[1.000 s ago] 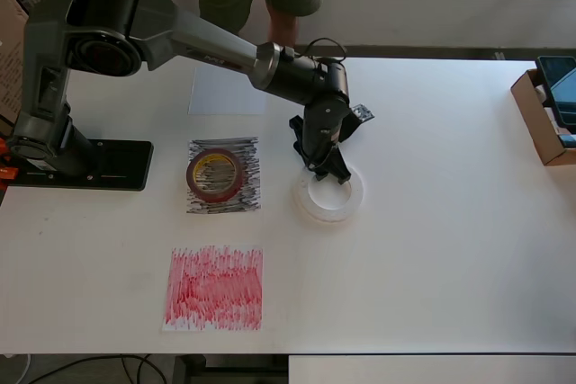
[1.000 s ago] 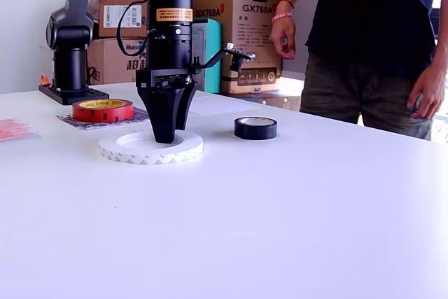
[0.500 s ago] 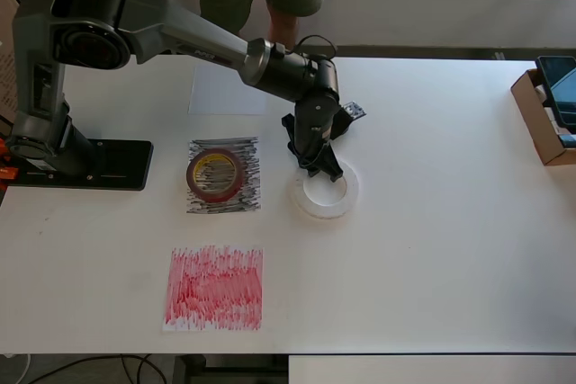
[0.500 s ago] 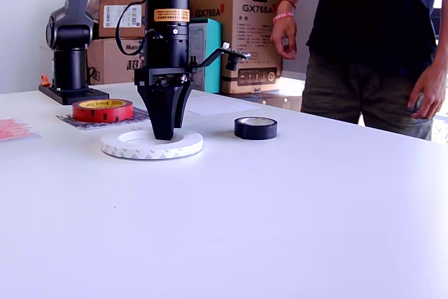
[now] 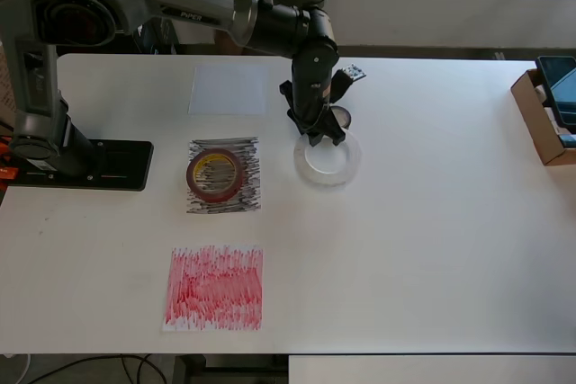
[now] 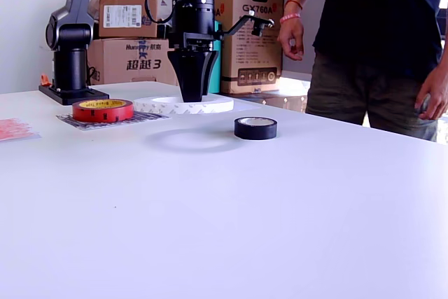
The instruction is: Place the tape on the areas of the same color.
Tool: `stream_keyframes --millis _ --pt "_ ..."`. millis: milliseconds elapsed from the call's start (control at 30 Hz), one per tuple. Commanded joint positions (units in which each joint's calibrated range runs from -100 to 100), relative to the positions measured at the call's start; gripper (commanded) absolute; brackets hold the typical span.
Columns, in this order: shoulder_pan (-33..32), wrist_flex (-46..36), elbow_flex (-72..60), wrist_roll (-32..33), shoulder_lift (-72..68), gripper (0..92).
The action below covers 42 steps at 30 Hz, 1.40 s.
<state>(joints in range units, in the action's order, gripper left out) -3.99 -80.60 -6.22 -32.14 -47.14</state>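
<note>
White tabletop [image 6: 280, 229] filled both views, with cardboard boxes [image 6: 129, 29] stacked behind it and a person [image 6: 378, 40] in dark clothes standing at its far edge. The gripper [image 6: 192, 94] pointed straight down, its fingers [image 5: 317, 135] closed to a narrow gap on the rim of the white ring [image 6: 183, 106], one finger inside the hole and one outside. The ring hung level, clear of the table, and in the exterior view its shadow lay on the surface below. In the overhead view the rest of the ring [image 5: 328, 160] spread out below the fingers.

The black roll [image 6: 255, 128] lay flat on the bare table, near the fingers on the exterior view's right; from overhead it was mostly hidden beside the wrist. The red ring [image 5: 215, 175] sat on the black sheet [image 5: 223, 175], well apart from the fingers on the overhead view's left. The white sheet [image 5: 229, 89] lay bare above and to the left of the fingers in the overhead view, nearer than the black sheet. The red sheet [image 5: 214, 287] lay bare too, farthest from the fingers, toward the bottom left of that view
</note>
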Motion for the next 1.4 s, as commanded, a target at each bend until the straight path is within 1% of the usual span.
stream_keyframes --millis 0,200,400,567,733,800,933,1033,1167,1367 --pt "-1.47 1.89 -0.27 1.86 2.43 6.9" --pt "-5.18 1.89 -0.18 2.35 4.11 7.0" --pt "-10.79 1.81 1.36 3.08 6.64 7.0" --pt "-15.68 1.81 7.0 4.23 9.07 7.0" --pt "-19.07 2.74 15.72 4.64 13.47 7.0" --pt "-20.1 4.61 19.45 4.64 15.34 7.0" --pt "-20.73 13.6 28.08 4.31 18.89 7.1" --pt "-20.73 17.25 32.89 3.98 21.33 7.3" --pt "-20.97 18.1 36.35 3.82 22.64 7.3" --pt "-22.78 18.1 37.89 3.82 22.73 7.3"
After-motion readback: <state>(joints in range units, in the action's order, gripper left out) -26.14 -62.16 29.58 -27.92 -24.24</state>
